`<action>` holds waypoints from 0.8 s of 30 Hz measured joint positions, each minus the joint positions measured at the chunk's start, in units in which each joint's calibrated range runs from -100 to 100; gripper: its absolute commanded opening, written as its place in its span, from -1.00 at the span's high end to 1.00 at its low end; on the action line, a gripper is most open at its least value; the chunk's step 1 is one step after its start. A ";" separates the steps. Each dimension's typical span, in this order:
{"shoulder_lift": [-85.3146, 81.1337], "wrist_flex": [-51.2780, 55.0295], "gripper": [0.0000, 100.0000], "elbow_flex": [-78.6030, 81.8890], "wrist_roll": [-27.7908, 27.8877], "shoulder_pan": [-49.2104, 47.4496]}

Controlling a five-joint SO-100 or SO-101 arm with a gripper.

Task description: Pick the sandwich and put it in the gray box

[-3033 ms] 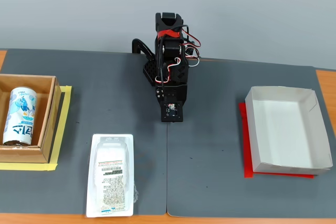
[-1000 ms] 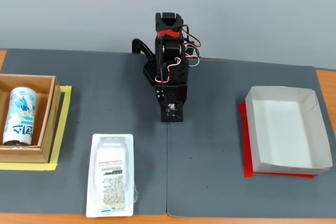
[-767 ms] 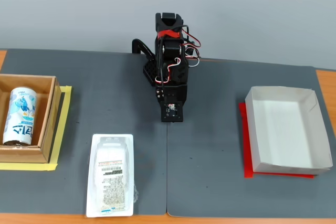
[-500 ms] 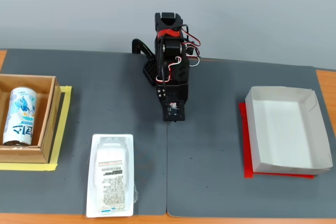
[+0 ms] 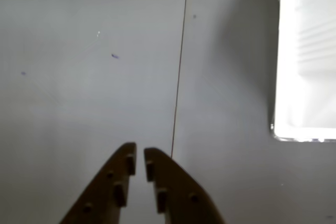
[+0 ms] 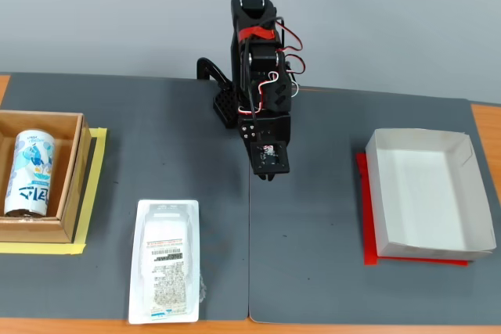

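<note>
The sandwich [image 6: 164, 262] is lying flat at the counter's near edge, so a low, sliding grab could be pushing it off. The gripper [image 5: 137, 162] is hanging nearly shut and empty over bare mat. The gray box [image 6: 429, 193] is sitting well clear near the right edge.

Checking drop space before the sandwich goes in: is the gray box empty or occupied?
Empty. The fixed view shows the gray box with a bare white floor inside; the sandwich lies apart on the mat.

Sandwich [image 6: 164, 260]: white, black barcode label. Gray box [image 6: 428, 192]: pale gray-white, on red sheet [image 6: 365, 217]. Mat [image 6: 329, 271]: dark gray. Arm [image 6: 256, 76]: black.
</note>
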 measured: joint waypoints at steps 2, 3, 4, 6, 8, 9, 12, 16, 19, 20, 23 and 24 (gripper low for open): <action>4.33 -0.17 0.96 -4.40 0.00 0.00; 6.37 -0.17 0.96 -6.56 0.00 0.00; 8.24 -0.17 0.96 -8.71 0.00 0.00; 11.89 -0.17 0.96 -13.02 0.00 0.66; 15.12 -0.17 0.96 -17.24 0.00 1.62; 16.65 -0.17 0.96 -19.22 0.00 2.06; 21.16 -0.17 0.96 -24.25 0.15 3.91; 26.76 -0.17 0.96 -29.19 0.15 7.30; 30.76 -0.17 0.96 -32.51 0.15 9.87; 32.12 -0.17 0.96 -33.68 0.15 10.69; 35.94 -0.17 0.96 -37.09 0.15 12.97; 37.30 -0.17 0.96 -38.35 0.15 13.63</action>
